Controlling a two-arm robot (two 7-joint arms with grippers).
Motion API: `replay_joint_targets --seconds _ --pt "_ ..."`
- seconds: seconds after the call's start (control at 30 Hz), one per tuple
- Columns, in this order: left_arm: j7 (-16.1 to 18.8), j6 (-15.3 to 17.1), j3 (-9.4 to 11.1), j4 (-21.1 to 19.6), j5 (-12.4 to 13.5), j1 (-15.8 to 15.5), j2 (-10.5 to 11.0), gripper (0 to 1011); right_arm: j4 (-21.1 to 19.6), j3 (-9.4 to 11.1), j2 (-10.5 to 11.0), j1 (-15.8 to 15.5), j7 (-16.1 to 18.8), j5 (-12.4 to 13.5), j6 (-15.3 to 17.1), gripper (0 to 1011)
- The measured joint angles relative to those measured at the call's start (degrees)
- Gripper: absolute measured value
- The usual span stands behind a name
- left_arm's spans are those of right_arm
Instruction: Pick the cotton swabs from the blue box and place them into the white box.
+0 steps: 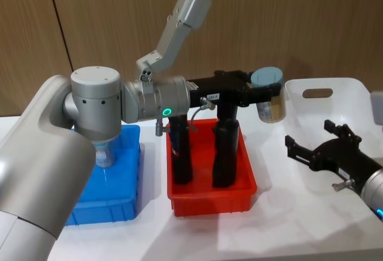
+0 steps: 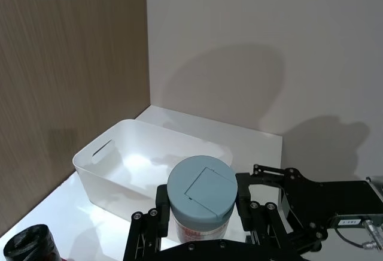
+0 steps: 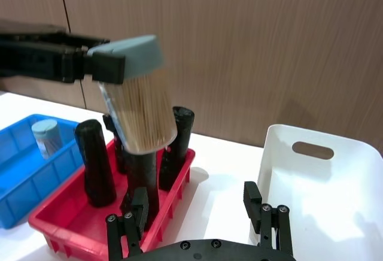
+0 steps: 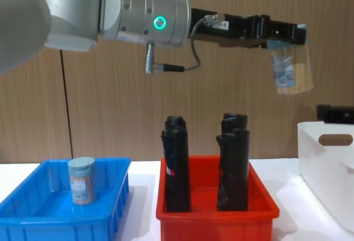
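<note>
My left tool (image 1: 265, 91) is pinched shut on one cotton swab jar (image 1: 270, 108), gripping it high up, by the sides of the pale blue-grey lid. The jar hangs in the air beyond the red bin (image 1: 212, 202) and short of the white box (image 1: 350, 87), well above both rims. From the chest and right wrist views its clear body tilts off upright below the fingers, so I judge the hold is more a hinge than a firm clamp. It should be light, stiff and smooth-walled: thin plastic packed with swab sticks that will slide if I loosen and may flex if I squeeze hard. The lid's lip is the sensible ledge to catch under. A lower grip on the labelled wall would likely steady it better. A second cotton swab jar (image 4: 82, 181) stands upright in the blue box (image 4: 33, 221), clear of the walls, with room around its top for the same grip. The tall black cylinders (image 4: 177, 163) in the red bin are not mine to move. My right tool (image 1: 308, 134) hovers spread and empty near the white box's near corner, above the worktop (image 1: 287, 225).
</note>
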Motion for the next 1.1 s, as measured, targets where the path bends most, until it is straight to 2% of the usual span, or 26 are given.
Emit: replay_joint_targets --seconds 0.27,0.47,1.1 --pt "0.0 0.0 0.0 0.0 0.0 0.0 0.0 660 -0.32 0.44 -0.22 0.82 0.27 1.34 -0.34 1002" --pt "0.0 0.0 0.0 0.0 0.0 0.0 0.0 660 -0.55 0.31 -0.41 1.28 1.39 1.38 -0.35 1002" --pt "0.01 0.0 0.0 0.0 0.0 0.0 0.0 660 -1.46 -1.06 -0.92 1.85 5.36 -0.18 -0.3 1002"
